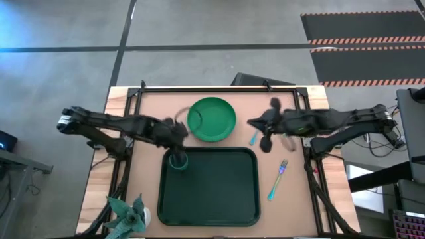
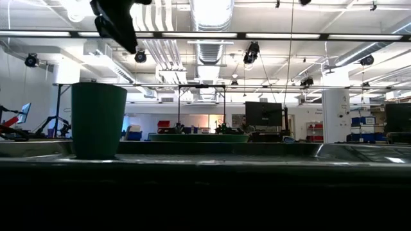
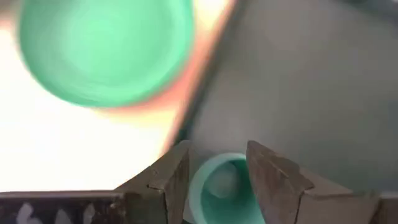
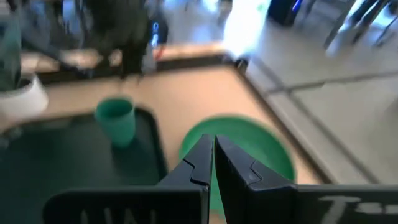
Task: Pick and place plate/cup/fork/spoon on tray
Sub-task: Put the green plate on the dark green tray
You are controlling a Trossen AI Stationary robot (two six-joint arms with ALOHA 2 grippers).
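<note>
The green cup [image 1: 178,160] stands upright on its base in the far left corner of the dark green tray [image 1: 219,199]. My left gripper [image 3: 217,165] hangs open just above it, and the low view shows the left gripper [image 2: 119,25] clear of the cup [image 2: 98,120]. The round green plate [image 1: 212,119] lies on the table beyond the tray. My right gripper [image 4: 213,155] is shut with nothing between its fingers, up in the air to the right of the plate [image 4: 249,149]. The fork [image 1: 277,179] lies on the table right of the tray. The spoon's blue handle [image 1: 254,138] shows beside my right gripper [image 1: 265,133].
A small potted plant [image 1: 129,212] stands at the table's near left corner, beside the tray. Black frame bars run along the table's left and right edges. Bare table shows between the fork and the right edge.
</note>
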